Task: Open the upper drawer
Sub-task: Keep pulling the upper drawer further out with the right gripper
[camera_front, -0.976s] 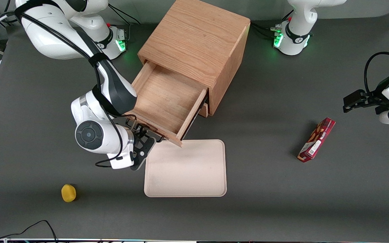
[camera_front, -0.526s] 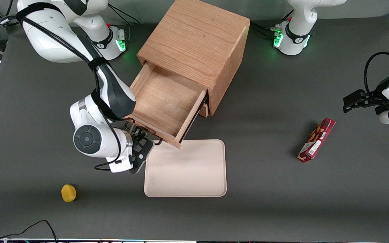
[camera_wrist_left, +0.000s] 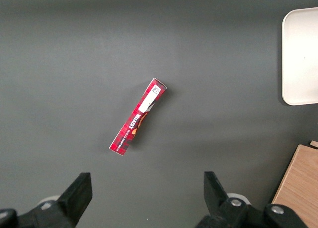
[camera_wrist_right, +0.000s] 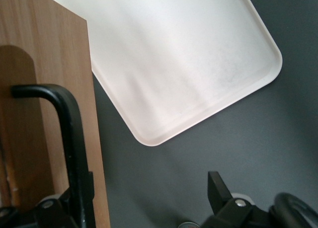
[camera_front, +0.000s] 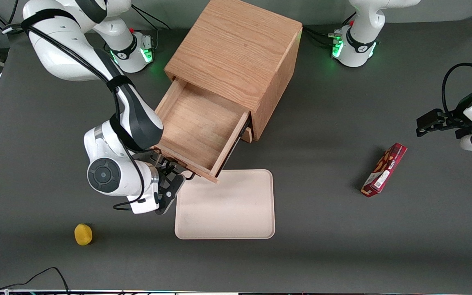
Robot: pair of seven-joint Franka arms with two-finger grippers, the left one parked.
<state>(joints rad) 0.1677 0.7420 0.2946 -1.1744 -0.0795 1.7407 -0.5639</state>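
Observation:
The upper drawer (camera_front: 199, 123) stands pulled well out of the oak cabinet (camera_front: 236, 49), its shallow wooden box bare inside. Its flat front (camera_wrist_right: 54, 89) carries the thin black bar handle (camera_wrist_right: 69, 133), whose end also peeks out in the front view as a black curve (camera_front: 190, 175). My right gripper (camera_front: 173, 174) is in front of the drawer front at the handle, nearer the front camera than the drawer box. The gripper (camera_wrist_right: 149, 198) is open: one finger (camera_wrist_right: 82, 200) lies against the handle bar, the other finger (camera_wrist_right: 217, 188) stands well apart over the dark table.
A cream tray (camera_front: 228, 205) (camera_wrist_right: 189, 64) lies flat just in front of the open drawer, nearer the front camera. A yellow round object (camera_front: 83, 234) sits nearer the front camera toward the working arm's end. A red box (camera_front: 384, 169) (camera_wrist_left: 138, 117) lies toward the parked arm's end.
My gripper and wrist have drifted slightly toward the front camera. The drawer front and cabinet have shifted a little the same way.

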